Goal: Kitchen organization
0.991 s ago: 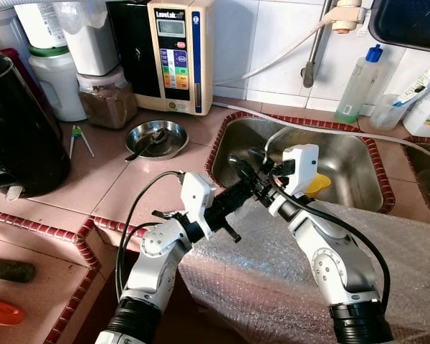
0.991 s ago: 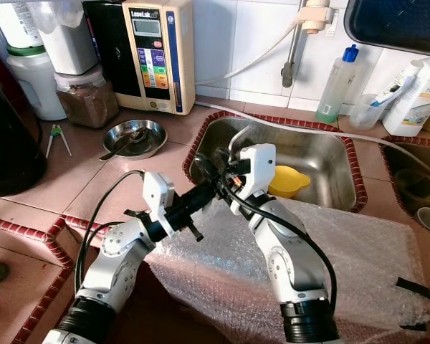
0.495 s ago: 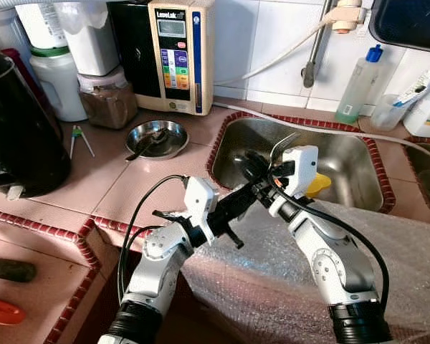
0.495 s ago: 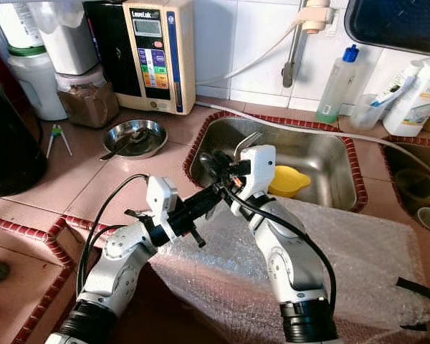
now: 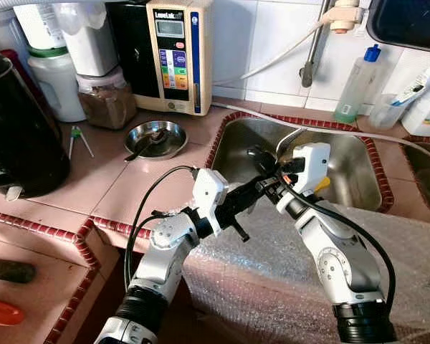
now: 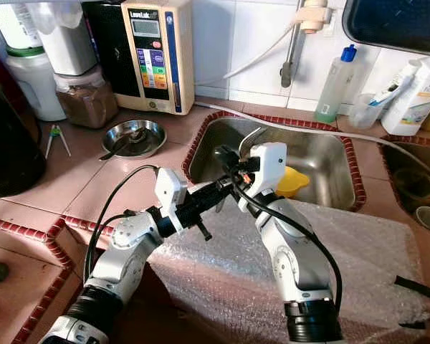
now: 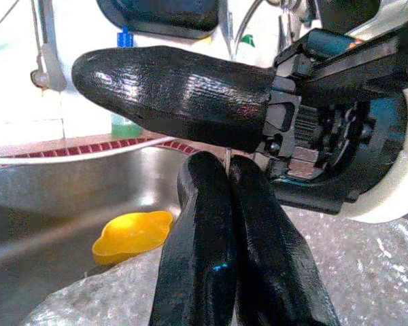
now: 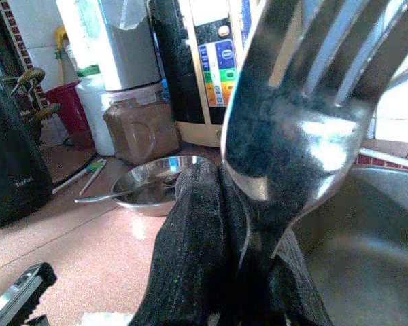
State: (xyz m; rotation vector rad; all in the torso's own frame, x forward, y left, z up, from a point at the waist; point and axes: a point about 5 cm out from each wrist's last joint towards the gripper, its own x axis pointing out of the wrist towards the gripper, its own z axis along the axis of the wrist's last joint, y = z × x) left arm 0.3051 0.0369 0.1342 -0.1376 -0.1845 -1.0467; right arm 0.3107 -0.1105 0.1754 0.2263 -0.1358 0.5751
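The right gripper point(image 6: 226, 159) is clamped on a metal fork point(image 8: 306, 129); in the right wrist view the two black fingers point(image 8: 197, 272) press together on the fork's neck, and the tines rise past the lens. The head views place the fork above the near-left rim of the sink point(image 5: 358, 154), its tined head arching up over the gripper.

The left gripper point(image 5: 261, 192) is raised to meet the right one. In the left wrist view its fingers point(image 7: 204, 258) lie pressed together, and a thin metal edge shows in the seam between them. Judgement: this edge is probably the fork's handle, so both grippers appear to hold the fork at once, as in a hand-to-hand transfer. This cannot be confirmed from the pictures.

Both arms work above a sheet of bubble wrap point(image 5: 272, 287) spread over the counter's front edge.

Task status, as judged from the layout:
- Done: the fork is lifted and under control.
- Not done: the fork is not yet set down anywhere.
- Remaining items: a yellow object point(image 6: 290, 180) lies in the sink, and a small steel bowl point(image 5: 155, 138) with a spoon point(image 5: 145, 145) in it stands on the tiled counter point(image 5: 93, 186) left of the sink.

The fork's destination cannot be determined.
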